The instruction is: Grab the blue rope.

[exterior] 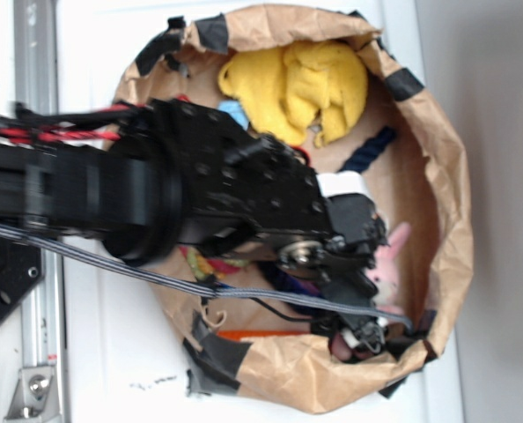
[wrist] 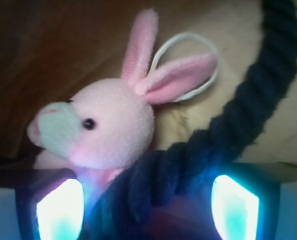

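The blue rope (wrist: 238, 110), thick, dark navy and twisted, curves down from the upper right of the wrist view and passes between my fingers at the bottom. My gripper (wrist: 146, 210) is open, and its two glowing fingertips (wrist: 61, 210) stand on either side of the rope with gaps showing. In the exterior view one end of the rope (exterior: 371, 148) pokes out past the arm, while my gripper (exterior: 354, 286) reaches down into the paper basket; the rest of the rope is hidden under the arm.
A pink bunny toy (wrist: 113, 125) lies just behind the rope, touching it. The brown paper basket (exterior: 446, 203) also holds a yellow cloth (exterior: 301, 88) and a light blue block (exterior: 235, 113). A white table surrounds it.
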Robot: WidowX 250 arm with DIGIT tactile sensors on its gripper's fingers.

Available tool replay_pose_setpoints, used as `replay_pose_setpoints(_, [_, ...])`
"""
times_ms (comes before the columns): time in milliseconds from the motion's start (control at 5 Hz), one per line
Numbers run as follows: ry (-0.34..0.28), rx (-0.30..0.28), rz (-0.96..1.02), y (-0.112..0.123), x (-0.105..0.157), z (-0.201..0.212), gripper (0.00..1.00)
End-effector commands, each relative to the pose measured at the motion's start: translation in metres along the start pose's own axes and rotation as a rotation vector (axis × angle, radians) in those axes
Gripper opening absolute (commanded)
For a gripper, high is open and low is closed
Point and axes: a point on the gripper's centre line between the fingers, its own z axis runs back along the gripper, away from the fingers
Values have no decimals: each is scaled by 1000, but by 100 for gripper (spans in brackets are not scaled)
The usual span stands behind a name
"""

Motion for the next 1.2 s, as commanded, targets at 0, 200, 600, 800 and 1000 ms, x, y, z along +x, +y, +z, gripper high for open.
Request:
replay_pose_setpoints(0, [114, 36, -95, -21, -34, -28, 100])
replay_pose_setpoints(200, [145, 86, -95, -16, -50, -17, 0])
replay_pose_setpoints(600, [-72, 179, -249, 14, -20, 85, 0])
replay_pose_setpoints(800, [-148, 250, -260, 23, -5, 141, 0])
replay_pose_setpoints(1000, [-179, 317, -293, 29, 10, 163, 0])
